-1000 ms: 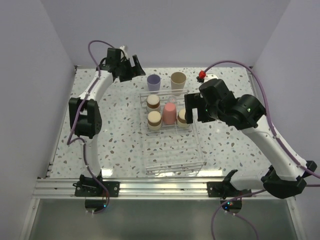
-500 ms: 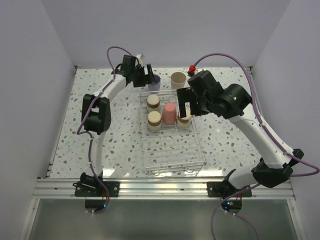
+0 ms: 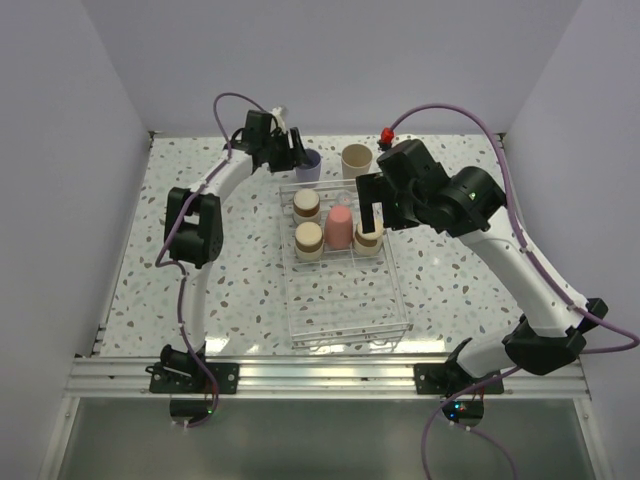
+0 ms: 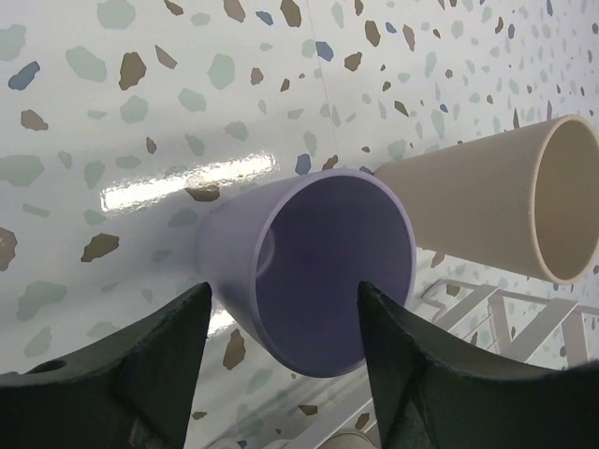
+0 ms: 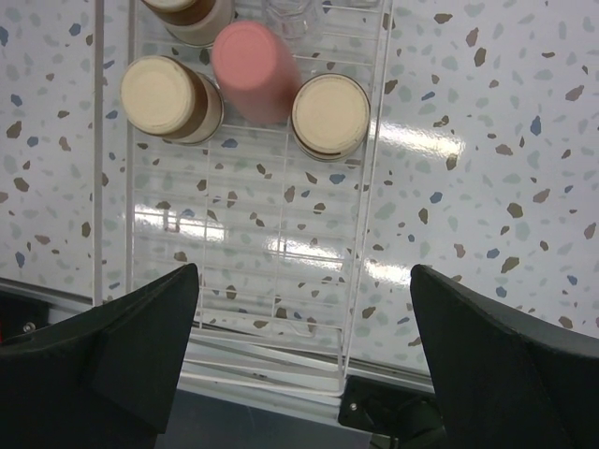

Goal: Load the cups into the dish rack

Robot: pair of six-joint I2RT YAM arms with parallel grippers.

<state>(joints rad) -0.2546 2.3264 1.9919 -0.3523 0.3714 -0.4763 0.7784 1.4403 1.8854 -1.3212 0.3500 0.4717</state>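
The lavender cup (image 3: 307,164) stands upright on the table just behind the dish rack (image 3: 348,300); it shows close up in the left wrist view (image 4: 318,262). My left gripper (image 3: 296,154) is open, with one finger inside this cup's mouth, the other outside it, and a small gap at both. The beige cup (image 3: 356,160) stands to its right (image 4: 487,201). In the rack's far end stand three brown-grey cups (image 3: 309,240) upside down, the coral-red cup (image 3: 339,226) and a tiny clear one (image 5: 296,11). My right gripper (image 3: 371,208) is open and empty above the rack (image 5: 301,271).
The near half of the rack (image 5: 253,234) holds nothing. Speckled table (image 3: 220,270) lies on both sides of it. White walls close the back and sides. The aluminium rail (image 3: 320,375) with the arm bases runs along the near edge.
My left gripper has moved a little right and down to straddle the lavender cup's rim. My right arm has shifted back and a little left above the rack.
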